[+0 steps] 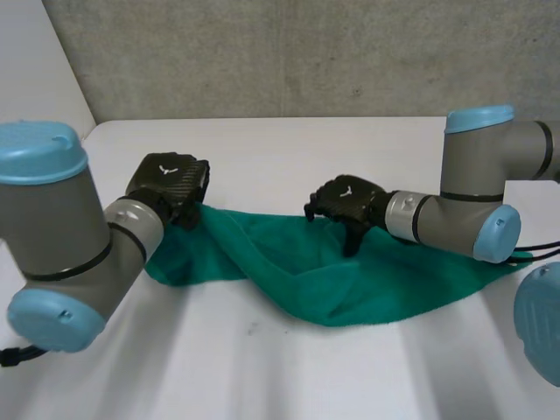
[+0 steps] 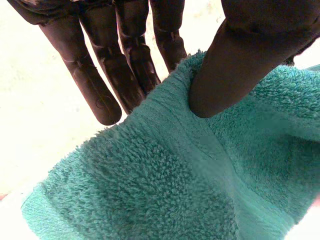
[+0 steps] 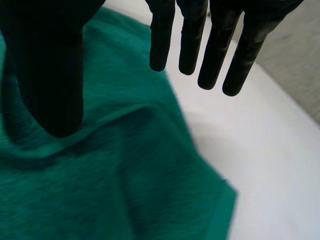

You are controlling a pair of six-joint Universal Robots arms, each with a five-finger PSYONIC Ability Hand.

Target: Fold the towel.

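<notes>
Fingers [image 2: 100,90] of the left hand [image 1: 171,188] run straight down behind the edge of the green terry towel [image 1: 350,289], while its thumb [image 2: 225,75] presses on the front of the cloth, so that the edge is pinched between thumb and fingers. In the head view this hand sits at the towel's 10 o'clock corner, where the cloth rises from the white table [image 1: 289,149] to meet it. The towel itself lies rumpled across the middle of the table, stretched from 9 o'clock to 3 o'clock, with a deep fold sagging toward 6 o'clock. The right hand [image 1: 350,201] hovers over the towel's far edge at about 12 o'clock, its fingers [image 3: 190,45] straight and spread apart from the thumb [image 3: 50,75], holding nothing; in its wrist view the thumb hangs above the cloth and the fingertips above the towel's edge and the bare table beside it. The left arm [image 1: 61,236] comes in from 8 o'clock and the right arm [image 1: 472,201] from 3 o'clock. A grey concrete wall [image 1: 306,52] stands behind the table at 12 o'clock.
</notes>
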